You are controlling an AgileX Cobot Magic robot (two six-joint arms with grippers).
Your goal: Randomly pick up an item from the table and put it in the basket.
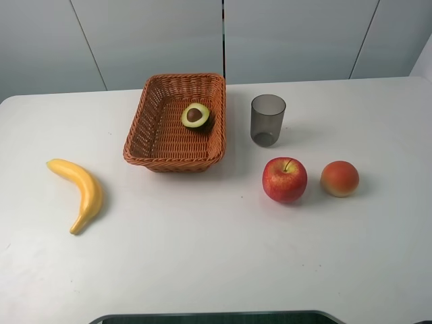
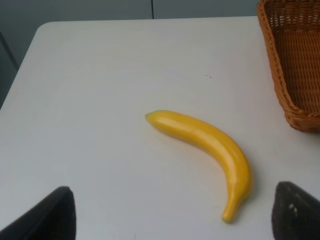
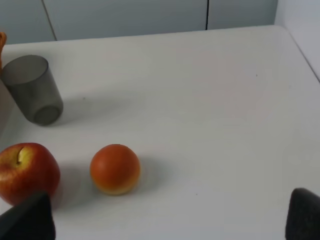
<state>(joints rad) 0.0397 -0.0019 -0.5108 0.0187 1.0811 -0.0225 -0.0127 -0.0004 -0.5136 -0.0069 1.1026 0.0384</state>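
Note:
The halved avocado [image 1: 196,115] lies pit up inside the orange-brown wicker basket [image 1: 145,135], near its right wall, at the back middle of the white table [image 1: 216,256]. Neither gripper shows in the exterior high view. In the left wrist view my left gripper [image 2: 172,217] is open and empty, its dark fingertips [image 2: 50,215] spread wide above the table near a yellow banana [image 2: 210,142]; a corner of the basket [image 2: 292,65] shows there. In the right wrist view my right gripper [image 3: 166,217] is open and empty, with dark fingertips [image 3: 305,212] at the frame's corners.
The banana [image 1: 81,189] lies at the left. A grey translucent cup [image 1: 268,119] stands right of the basket. A red apple [image 1: 284,179] and an orange-red round fruit [image 1: 339,178] sit at the right, also seen in the right wrist view: the apple [image 3: 27,170], the fruit [image 3: 115,168], the cup [image 3: 32,89].

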